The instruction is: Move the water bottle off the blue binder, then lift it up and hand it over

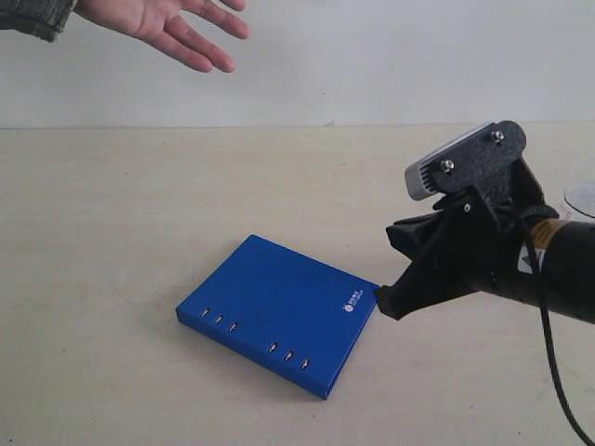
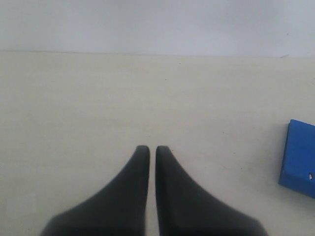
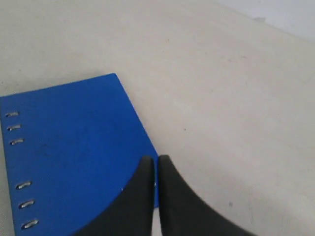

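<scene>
At 11 o'clock in your exterior view, a hand reaches in open, palm showing, above the far side of the table. Your left gripper shows only in its own wrist view: its black fingers are pressed nearly together with just a thin slit between them, holding nothing, over bare tabletop, and one corner of the binder sits well apart from it at the picture's edge. In the exterior view the binder lies flat on the table just below centre, toward 6 o'clock, turned at an angle. Its row of small slots runs along the 7 o'clock edge, and its white logo sits by the 3 o'clock corner. Your right gripper comes in from 3 o'clock, closed and empty, with its tip at that same corner, but held well above it. Its wrist view puts the shut fingertips right over the binder's edge. At the far 3 o'clock margin, behind the arm, you get a bit of something clear, too cut off to name.
</scene>
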You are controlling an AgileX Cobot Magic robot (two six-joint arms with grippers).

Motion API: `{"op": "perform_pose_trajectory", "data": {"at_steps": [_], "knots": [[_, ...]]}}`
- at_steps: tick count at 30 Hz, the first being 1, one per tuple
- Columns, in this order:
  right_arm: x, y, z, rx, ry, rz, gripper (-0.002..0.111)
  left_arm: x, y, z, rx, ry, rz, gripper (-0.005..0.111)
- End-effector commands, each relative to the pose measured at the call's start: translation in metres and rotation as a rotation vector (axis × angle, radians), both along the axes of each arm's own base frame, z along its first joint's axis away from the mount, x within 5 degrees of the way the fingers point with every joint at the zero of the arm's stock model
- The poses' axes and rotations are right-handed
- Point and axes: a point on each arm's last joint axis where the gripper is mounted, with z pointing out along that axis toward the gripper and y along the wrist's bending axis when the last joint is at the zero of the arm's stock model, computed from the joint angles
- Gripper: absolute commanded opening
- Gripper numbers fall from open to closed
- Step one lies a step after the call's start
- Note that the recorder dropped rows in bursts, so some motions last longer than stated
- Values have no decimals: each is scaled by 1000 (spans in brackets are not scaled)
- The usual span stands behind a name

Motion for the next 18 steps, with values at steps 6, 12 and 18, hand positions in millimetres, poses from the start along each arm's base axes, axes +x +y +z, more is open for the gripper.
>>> {"op": "perform_pose_trajectory", "data": {"at_steps": [6, 12, 18], "knots": [[11, 8, 19, -4, -91, 34, 0, 3, 0, 12, -184, -143, 29, 4], [17, 12, 7, -62, -1, 35, 0, 4, -4, 18, -568, -189, 48, 4], [43, 28, -2, -110, 111, 18, 0, 0, -24, 13, -594, -63, -151, 4]]}}
